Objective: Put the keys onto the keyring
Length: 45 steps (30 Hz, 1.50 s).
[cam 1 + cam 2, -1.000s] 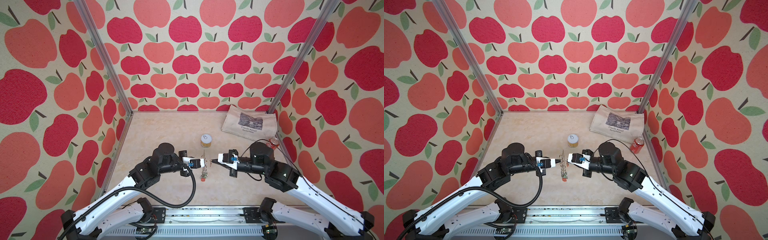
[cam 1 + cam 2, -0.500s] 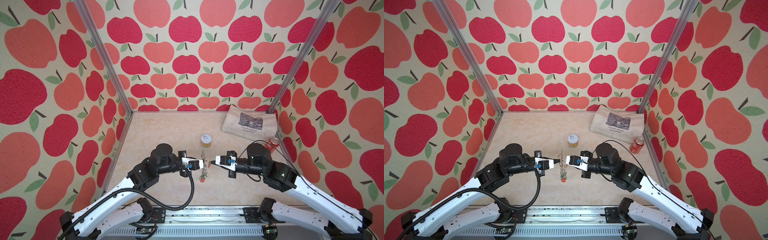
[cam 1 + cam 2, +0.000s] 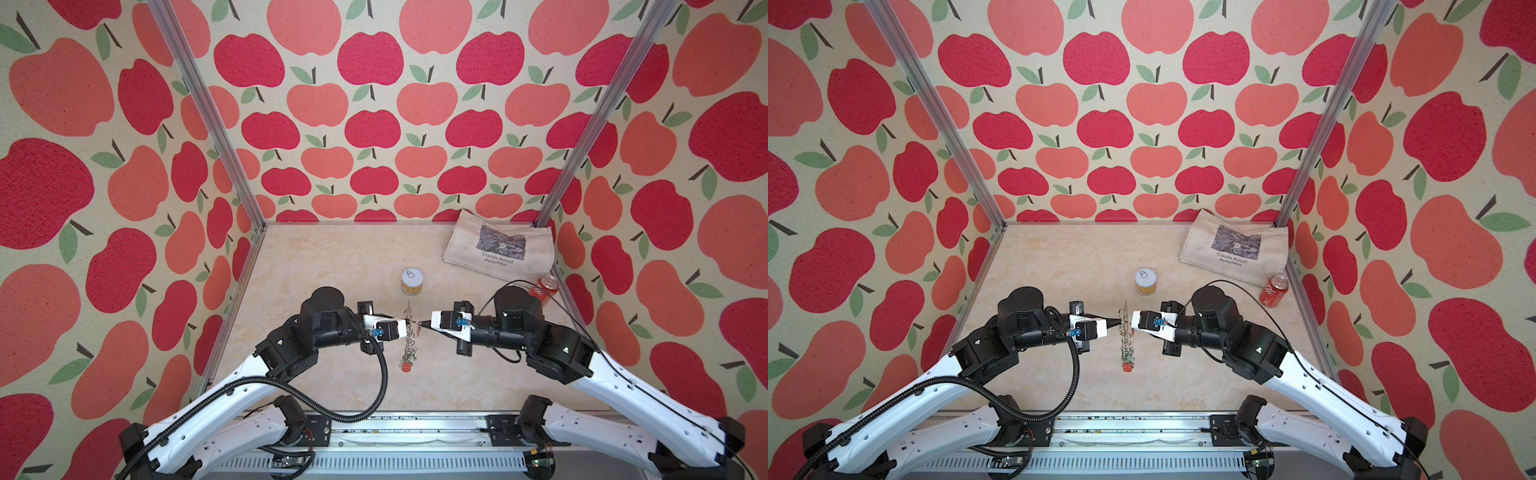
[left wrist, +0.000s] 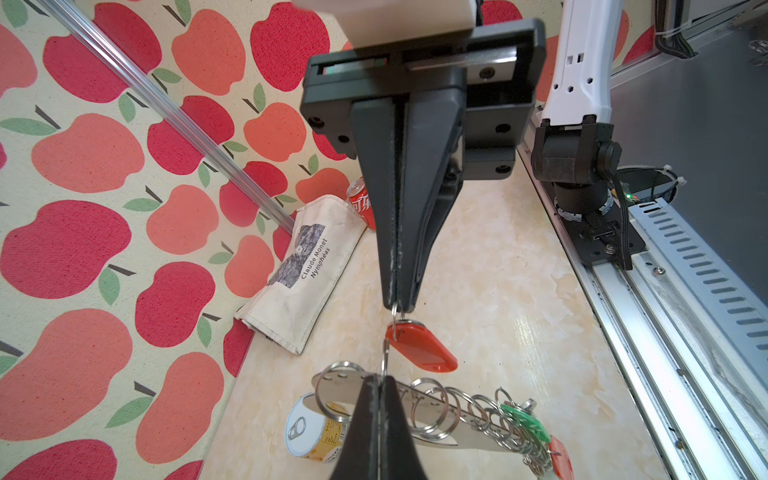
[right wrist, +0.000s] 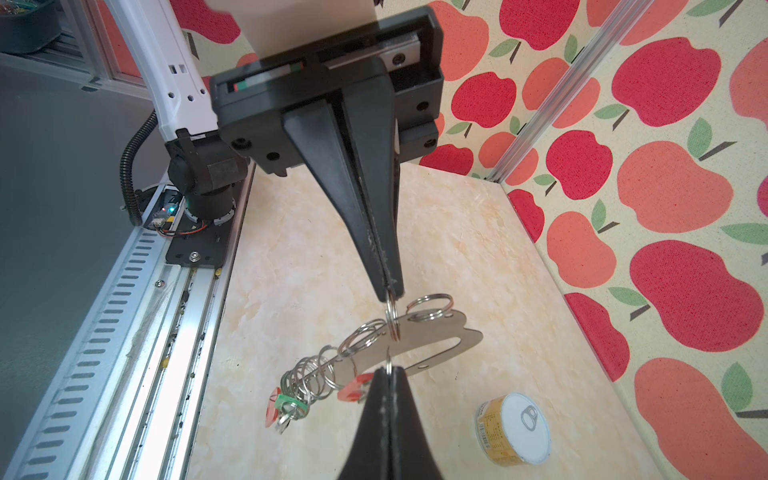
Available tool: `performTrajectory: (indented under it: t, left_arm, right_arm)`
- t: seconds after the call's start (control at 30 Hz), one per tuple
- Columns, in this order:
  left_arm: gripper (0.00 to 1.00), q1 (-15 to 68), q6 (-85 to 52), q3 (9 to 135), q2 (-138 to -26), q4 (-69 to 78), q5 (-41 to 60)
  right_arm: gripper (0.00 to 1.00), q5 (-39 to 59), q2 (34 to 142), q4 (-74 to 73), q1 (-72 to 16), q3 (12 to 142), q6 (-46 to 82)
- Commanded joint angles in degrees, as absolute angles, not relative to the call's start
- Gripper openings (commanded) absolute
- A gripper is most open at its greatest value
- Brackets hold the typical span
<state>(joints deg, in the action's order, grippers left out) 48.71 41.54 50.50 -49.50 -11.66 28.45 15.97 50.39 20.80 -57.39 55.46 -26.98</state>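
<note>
apple-print walls [image 3: 374,124], aluminium corner posts [image 3: 210,124], marbled beige floor [image 3: 332,257]

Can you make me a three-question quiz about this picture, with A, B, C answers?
1. Where is the red soda can? A) beside the beige cloth tote bag B) inside the bag C) between the grippers
2. What colour is the plastic key tag pinched by the right gripper? A) blue B) red C) yellow
3. The left gripper is: A) wide open B) shut on the grey metal keyring plate C) hidden
Answers: 1 A, it stands by the bag's corner; 2 B, the tag is plainly red; 3 B, its jaws meet on a plate ring.
</note>
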Motion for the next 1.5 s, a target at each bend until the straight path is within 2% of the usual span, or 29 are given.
performTrajectory:
  t: [0.0,0.53,1.47]
  left_arm:
    - [0.0,48.43,40.96,49.92,-49.4,-9.04,30.07]
    - [0.0,48.48,40.52,49.06,-49.57,-8.71,29.48]
    - [0.0,48.97,40.5,49.22,-48.42,-8.61,29.46]
  right_arm:
    - [0.0,16.02,50.39,19.56,-57.87,56.69,-26.51]
    - [0.0,13.58,48.91,19.83,-59.06,56.19,-28.58]
    - [0.0,16.14,51.07,19.58,-59.06,56.52,-27.42]
